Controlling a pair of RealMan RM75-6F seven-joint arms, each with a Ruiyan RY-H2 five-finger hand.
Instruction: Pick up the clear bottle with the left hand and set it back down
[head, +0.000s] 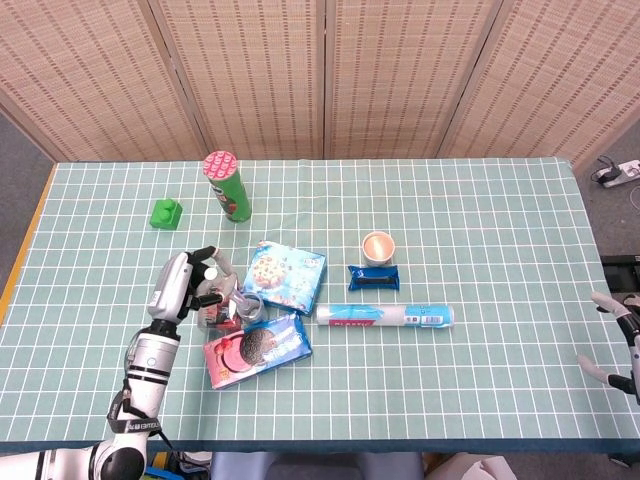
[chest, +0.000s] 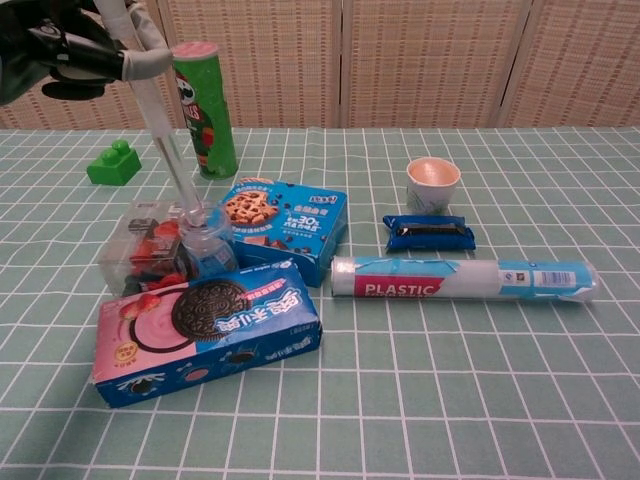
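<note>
The clear bottle (chest: 206, 246) is small, with a blue label, and stands upright between a clear snack box and two cookie boxes; the head view shows the clear bottle (head: 249, 306) from above. My left hand (head: 192, 284) hovers just left of it, over the snack box, fingers nearly shut on a clear straw. In the chest view the left hand (chest: 75, 45) fills the top left corner, and the long straw (chest: 165, 140) slants down to the bottle's mouth. My right hand (head: 622, 345) hangs off the table's right edge, fingers spread and empty.
A clear snack box (chest: 140, 250) touches the bottle's left side. An Oreo box (chest: 205, 330) lies in front, a blue cookie box (chest: 285, 225) to the right. Further off are a green Pringles can (chest: 205, 105), green brick (chest: 113, 163), paper cup (chest: 433, 183), blue packet (chest: 428, 233) and plastic-wrap roll (chest: 460, 277).
</note>
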